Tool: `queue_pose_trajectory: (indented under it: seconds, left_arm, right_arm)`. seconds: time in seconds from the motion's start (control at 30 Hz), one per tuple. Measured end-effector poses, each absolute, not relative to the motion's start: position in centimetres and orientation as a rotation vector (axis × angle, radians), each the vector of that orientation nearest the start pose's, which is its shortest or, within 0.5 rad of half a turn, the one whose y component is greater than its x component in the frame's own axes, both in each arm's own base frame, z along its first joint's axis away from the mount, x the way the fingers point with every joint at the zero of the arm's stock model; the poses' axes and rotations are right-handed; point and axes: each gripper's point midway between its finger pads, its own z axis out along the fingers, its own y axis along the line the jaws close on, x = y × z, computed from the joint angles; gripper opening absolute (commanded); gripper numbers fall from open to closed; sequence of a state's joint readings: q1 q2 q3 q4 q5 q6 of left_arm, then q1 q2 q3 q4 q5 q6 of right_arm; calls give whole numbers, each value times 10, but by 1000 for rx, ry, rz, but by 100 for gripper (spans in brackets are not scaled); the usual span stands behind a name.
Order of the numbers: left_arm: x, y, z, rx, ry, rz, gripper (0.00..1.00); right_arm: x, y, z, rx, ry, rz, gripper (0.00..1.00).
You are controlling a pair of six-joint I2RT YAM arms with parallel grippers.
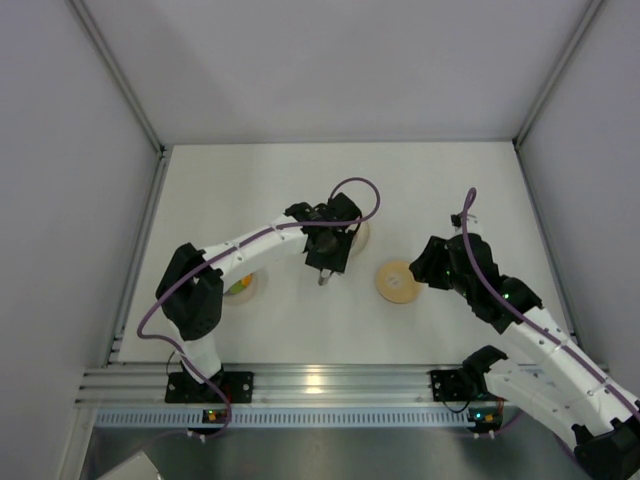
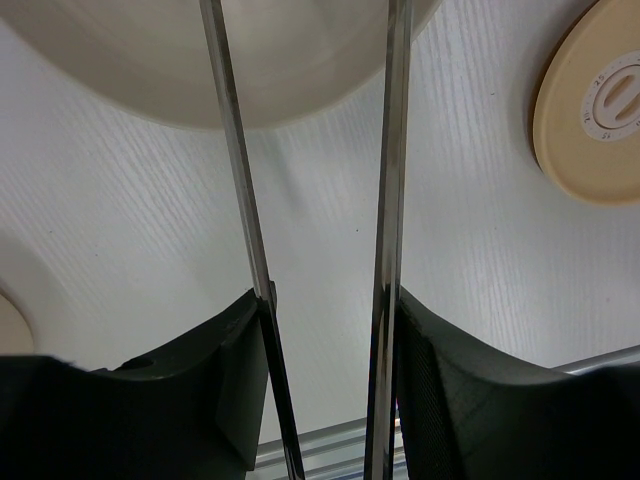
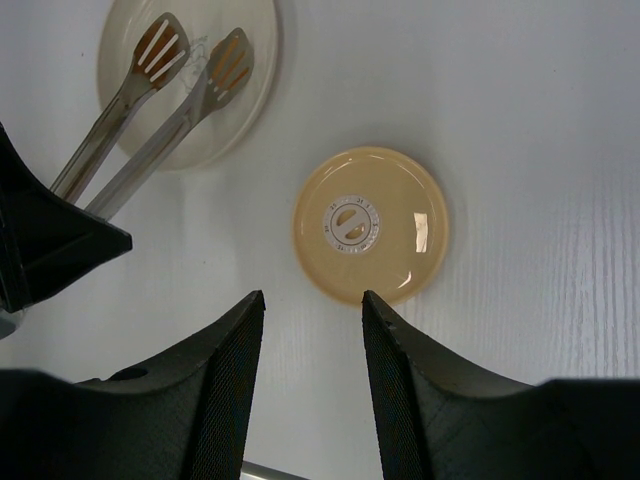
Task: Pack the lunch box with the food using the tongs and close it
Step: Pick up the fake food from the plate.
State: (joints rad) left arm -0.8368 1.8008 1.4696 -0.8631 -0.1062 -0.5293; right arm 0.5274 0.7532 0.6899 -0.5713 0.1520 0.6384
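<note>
While your left gripper (image 2: 330, 305) clamped the tongs (image 2: 393, 150) by both arms, their two slotted tips hung over the cream plate (image 3: 255, 60). Your right gripper (image 3: 312, 310) stood partly open and held nothing, with the tan lid (image 3: 370, 225) lying flat on the table (image 1: 300, 180) just ahead of its fingers. Beside the left arm (image 1: 250, 245), orange and green food (image 1: 238, 288) showed, mostly hidden, its pieces too small to count. You had one lid, two dishes, one pair of tongs.
</note>
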Motion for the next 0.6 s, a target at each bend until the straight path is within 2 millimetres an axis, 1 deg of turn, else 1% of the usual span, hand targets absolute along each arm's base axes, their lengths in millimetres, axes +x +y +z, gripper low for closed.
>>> queue_pose_trajectory:
  seconds: [0.2, 0.33, 0.6]
  left_arm:
    - [260, -291, 101, 397, 2747, -216, 51]
    - [258, -292, 101, 402, 2754, -230, 47]
    - [258, -294, 102, 404, 2758, -243, 47]
  right_arm:
    - [224, 128, 163, 210, 2229, 480, 44]
    - [224, 128, 162, 210, 2230, 480, 44]
    - [224, 128, 162, 208, 2231, 479, 44]
